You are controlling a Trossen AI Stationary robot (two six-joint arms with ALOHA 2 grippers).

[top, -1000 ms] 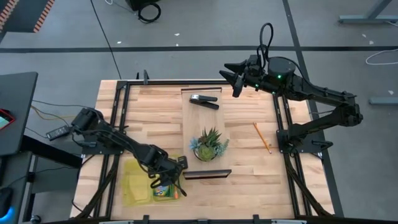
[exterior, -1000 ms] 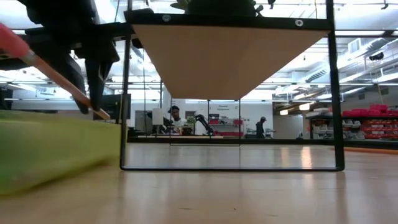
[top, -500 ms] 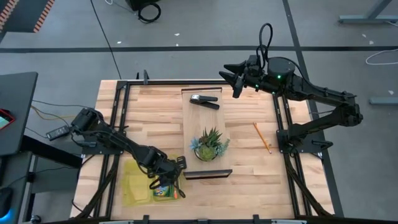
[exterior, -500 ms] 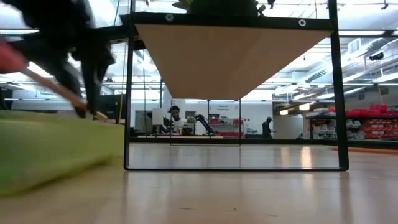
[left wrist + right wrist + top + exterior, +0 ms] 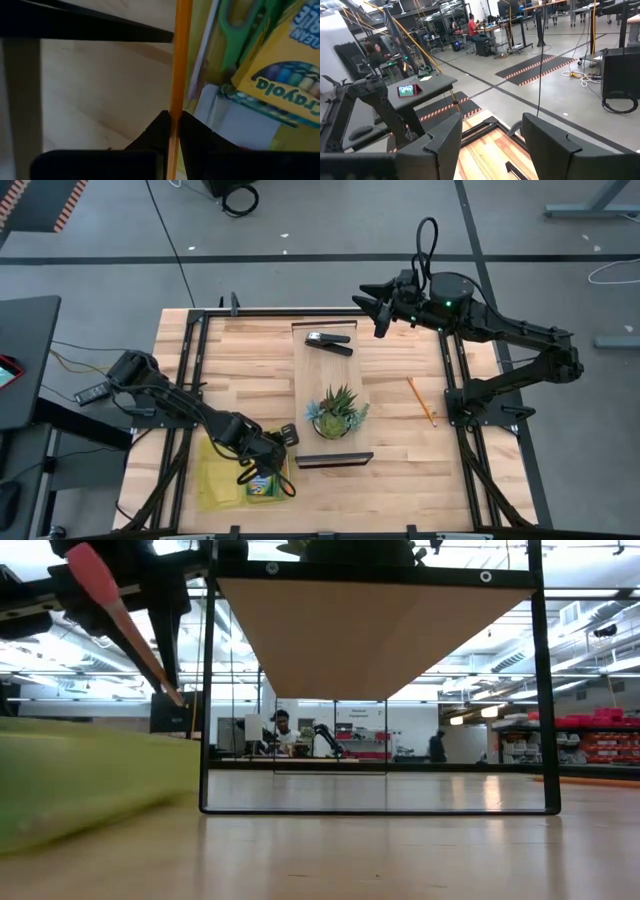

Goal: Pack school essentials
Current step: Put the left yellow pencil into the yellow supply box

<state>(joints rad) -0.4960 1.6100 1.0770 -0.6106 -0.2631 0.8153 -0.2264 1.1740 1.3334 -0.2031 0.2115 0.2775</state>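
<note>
My left gripper (image 5: 268, 463) is near the table's near-left corner, shut on an orange pencil (image 5: 177, 60) over a yellow-green pouch (image 5: 215, 475). In the pouch lie the yellow-and-green crayon box (image 5: 280, 65), green-handled scissors (image 5: 240, 25) and a pale note pad (image 5: 235, 125). In the low view the pencil (image 5: 125, 625) slants above the pouch (image 5: 90, 780). A second orange pencil (image 5: 421, 400) lies flat on the table's right side. My right gripper (image 5: 380, 310) hovers open at the far edge. My left gripper pinches the pencil's shaft (image 5: 176, 107) between its two fingertips, which lie across it. The pencil is lifted clear and tilted: eraser end (image 5: 85, 565) high, tip (image 5: 178, 698) low, just above the pouch.
A wooden shelf in a black frame (image 5: 330, 462) stands mid-table, carrying a black stapler (image 5: 328, 342) and a spiky green potted plant (image 5: 336, 412). Black rails (image 5: 190, 360) run along both table sides. Bare wood shows between the shelf and the right rail.
My left gripper has risen a little and shifted slightly toward the table's left, still holding the pencil. The pencil now stands higher and steeper, its tip lifted above the pouch edge. The right arm has kept still.
</note>
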